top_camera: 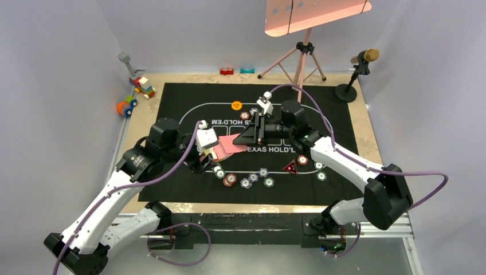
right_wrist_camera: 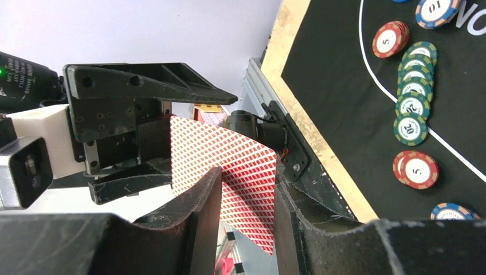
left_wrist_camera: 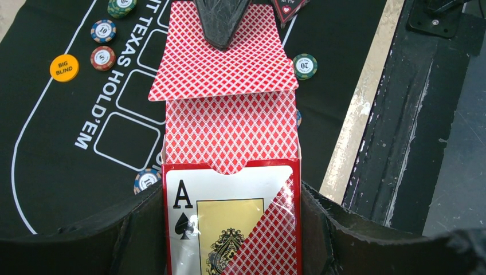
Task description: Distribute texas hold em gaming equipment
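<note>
Black printed mat [top_camera: 338, 120] covers most of the tabletop. Left gripper [top_camera: 211, 154] hangs above its near-left part, jaws clamped on the sides of an open card box [left_wrist_camera: 229, 229], ace of spades facing up. Right gripper [top_camera: 238, 141] meets it from the opposite side, closing on one red-backed playing card [left_wrist_camera: 223, 63] at the box's open end. Poker chips [top_camera: 252, 179] lie in a loose row just nearer. Red triangular marker [top_camera: 291, 168] sits right of them. Orange button [top_camera: 236, 105] lies at the far side.

open card box [left_wrist_camera: 229, 189], ace of spades on its face, clamped in left gripper [left_wrist_camera: 232, 246] above the mat [top_camera: 172, 97]; one red-backed card [left_wrist_camera: 229, 69] sticks partway out. chips [top_camera: 254, 177], orange button [top_camera: 236, 105] and red triangle [top_camera: 291, 168] lie flat on the mat.
</note>
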You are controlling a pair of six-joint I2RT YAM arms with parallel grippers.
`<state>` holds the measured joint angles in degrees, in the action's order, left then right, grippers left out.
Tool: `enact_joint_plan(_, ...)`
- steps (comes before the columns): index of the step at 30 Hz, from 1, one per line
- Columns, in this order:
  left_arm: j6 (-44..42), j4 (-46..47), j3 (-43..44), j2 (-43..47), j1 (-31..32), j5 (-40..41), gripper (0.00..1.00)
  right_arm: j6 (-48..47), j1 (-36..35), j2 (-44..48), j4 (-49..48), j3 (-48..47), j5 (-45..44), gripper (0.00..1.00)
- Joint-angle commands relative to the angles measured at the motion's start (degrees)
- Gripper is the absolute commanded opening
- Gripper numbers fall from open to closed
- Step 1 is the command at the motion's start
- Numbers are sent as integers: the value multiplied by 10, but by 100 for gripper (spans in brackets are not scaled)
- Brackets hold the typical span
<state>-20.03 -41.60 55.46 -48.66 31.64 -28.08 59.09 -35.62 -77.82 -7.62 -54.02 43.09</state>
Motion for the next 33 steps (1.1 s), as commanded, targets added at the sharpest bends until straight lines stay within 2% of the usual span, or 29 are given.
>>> enact_joint_plan(1,10,41,5,14,3,-12,32,-24,4,12,26,-21,9,37)
enact_joint_plan(10,6,34,-5,21,2,-7,32,-21,27,37,33,-24,16,21)
enact_joint_plan(21,-3,0,-2,34,2,0,31,-5,85,50,20,-37,39,6)
enact_joint_plan(27,0,-19,-3,42,1,-2,29,-6,111,-5,-12,-47,48,2)
enact_joint_plan(33,3,-27,1,40,1,-14,29,-11,95,-170,-73,-107,32,2)
